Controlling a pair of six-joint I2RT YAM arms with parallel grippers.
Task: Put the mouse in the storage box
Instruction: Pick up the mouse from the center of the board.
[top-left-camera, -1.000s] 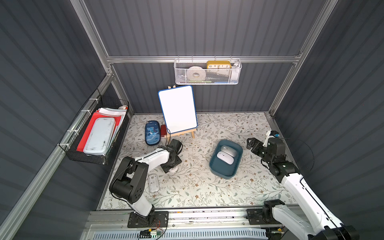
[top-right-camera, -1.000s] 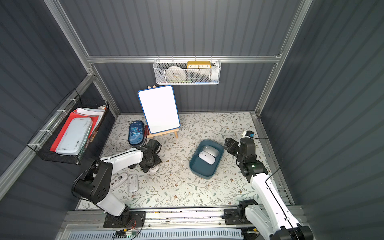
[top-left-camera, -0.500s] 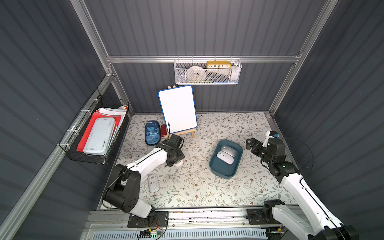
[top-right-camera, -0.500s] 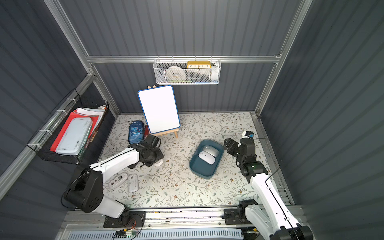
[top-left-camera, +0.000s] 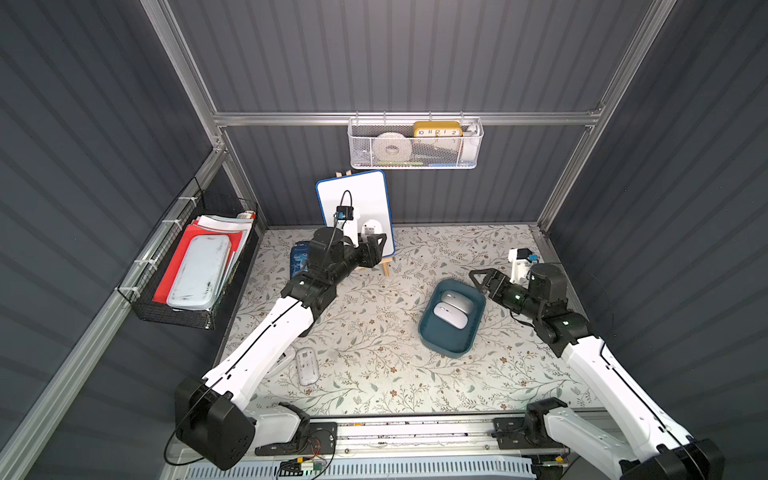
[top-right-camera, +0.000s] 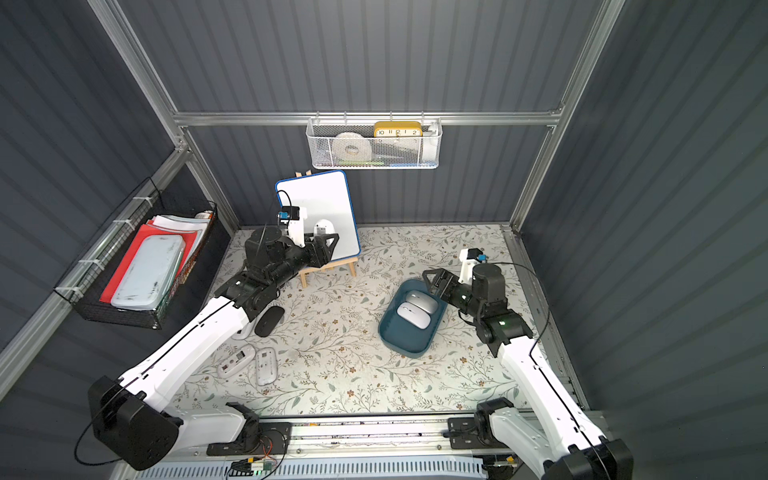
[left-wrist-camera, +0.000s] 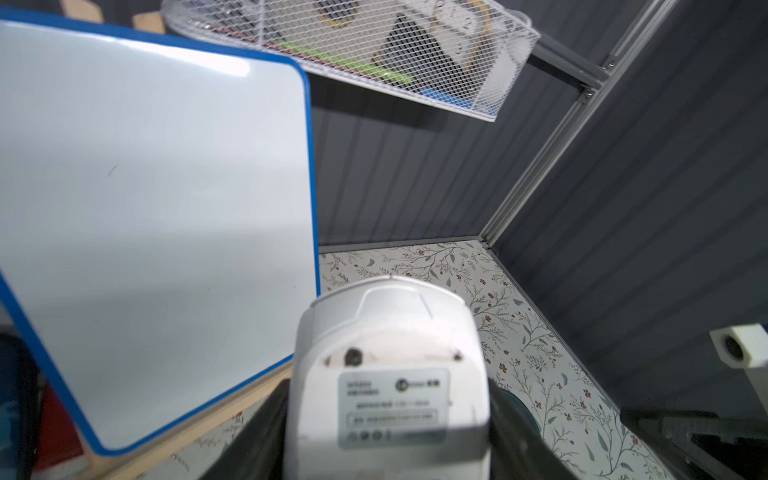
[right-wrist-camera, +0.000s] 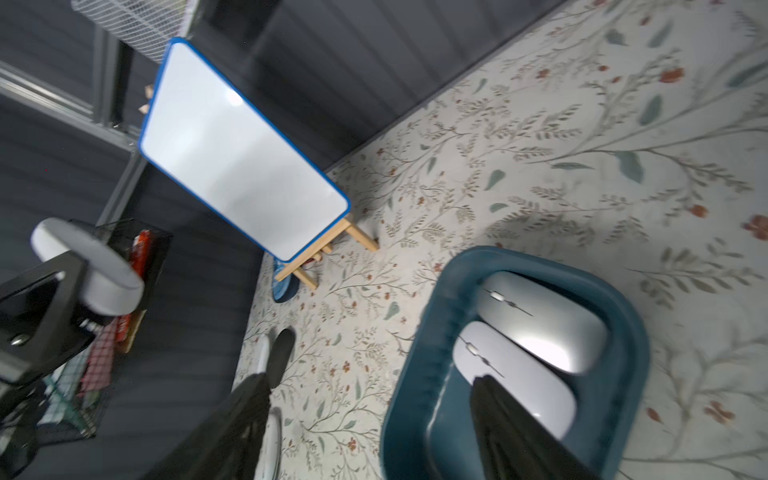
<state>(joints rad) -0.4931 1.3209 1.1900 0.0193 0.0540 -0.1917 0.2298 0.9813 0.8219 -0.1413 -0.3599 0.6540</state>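
My left gripper (top-left-camera: 374, 242) (top-right-camera: 327, 240) (left-wrist-camera: 388, 392) is shut on a white mouse (top-left-camera: 369, 229) (top-right-camera: 323, 227) (left-wrist-camera: 390, 365). It holds the mouse well above the table in front of the whiteboard, label side towards the wrist camera. The dark teal storage box (top-left-camera: 428, 332) (top-right-camera: 388, 332) (right-wrist-camera: 419, 332) sits right of centre and holds two silver mice (top-left-camera: 456, 301) (top-right-camera: 413, 316) (right-wrist-camera: 540, 324). My right gripper (top-left-camera: 482, 280) (top-right-camera: 434, 279) (right-wrist-camera: 370, 382) is open and holds nothing, hovering at the box's far right corner.
A whiteboard (top-left-camera: 353, 208) (top-right-camera: 320, 212) on a wooden easel stands just behind the left gripper. Three white mice (top-right-camera: 266, 365) (top-right-camera: 236, 361) and a black one (top-right-camera: 269, 321) lie at the front left. A blue case (top-left-camera: 298, 259), a black wire basket (top-left-camera: 187, 270) and a white mesh basket (top-left-camera: 415, 145) line the walls.
My left gripper has closed on the white mouse at the table and lifted it up towards the whiteboard. The right gripper has narrowed slightly and stayed by the box.
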